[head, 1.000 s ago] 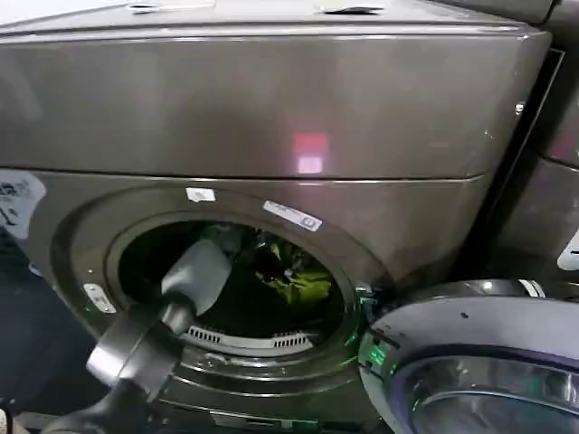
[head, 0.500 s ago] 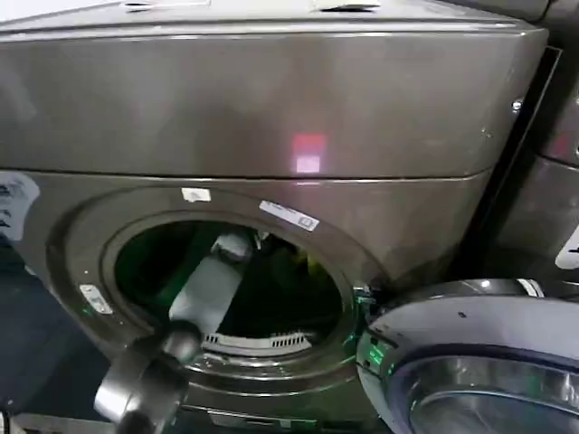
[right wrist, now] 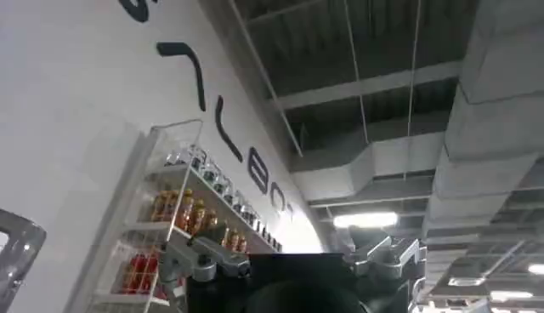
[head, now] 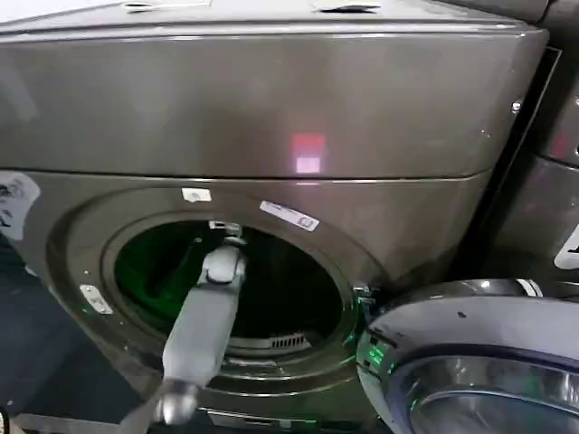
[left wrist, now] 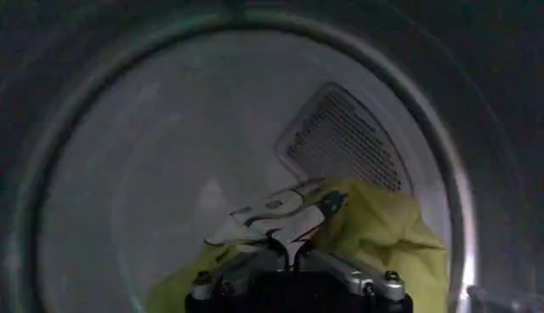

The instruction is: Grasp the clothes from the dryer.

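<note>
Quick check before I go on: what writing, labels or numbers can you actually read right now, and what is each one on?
Nothing reads clearly.
White stickers on the dryer door ring, at top, upper right and left: print too small.
White label on the dryer's left front: dark marks, blurred.
Large dark letters on the white wall in the right wrist view: cut off and slanted, no word made out.

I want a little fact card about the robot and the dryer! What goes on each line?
machine: dryer, dark grey-bronze
door: open, swung to the robot's right
left arm: reaching through the round opening into the drum
left gripper: inside the drum, right at the clothes; open or shut can't be told
clothes: yellow-green bundle with white patches, lying low in the drum
right gripper: away from the dryer, pointing up toward the ceiling
</note>
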You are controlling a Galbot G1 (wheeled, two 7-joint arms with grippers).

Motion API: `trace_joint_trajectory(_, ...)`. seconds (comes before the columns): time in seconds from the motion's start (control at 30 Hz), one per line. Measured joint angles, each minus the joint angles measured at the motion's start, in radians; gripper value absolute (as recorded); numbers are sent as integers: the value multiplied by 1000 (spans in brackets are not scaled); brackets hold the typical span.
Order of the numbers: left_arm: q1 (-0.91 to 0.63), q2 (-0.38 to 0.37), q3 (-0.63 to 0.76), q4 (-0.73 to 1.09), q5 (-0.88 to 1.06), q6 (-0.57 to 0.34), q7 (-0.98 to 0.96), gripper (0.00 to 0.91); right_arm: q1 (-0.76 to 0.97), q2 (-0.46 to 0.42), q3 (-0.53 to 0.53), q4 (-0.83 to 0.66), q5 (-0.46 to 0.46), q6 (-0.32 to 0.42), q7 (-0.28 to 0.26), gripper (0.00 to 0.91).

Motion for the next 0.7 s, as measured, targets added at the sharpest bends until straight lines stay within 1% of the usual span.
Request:
trace_joint_trajectory(0.37, 65, 2, -18, -103, -25, 32, -59, 0, -9, -2, 21, -7, -8, 0, -2, 907)
trace_joint_trajectory(0.7, 72, 2, -28, -117, -35, 40, -70, 0, -13, 2, 34, -6, -9, -14, -6, 907)
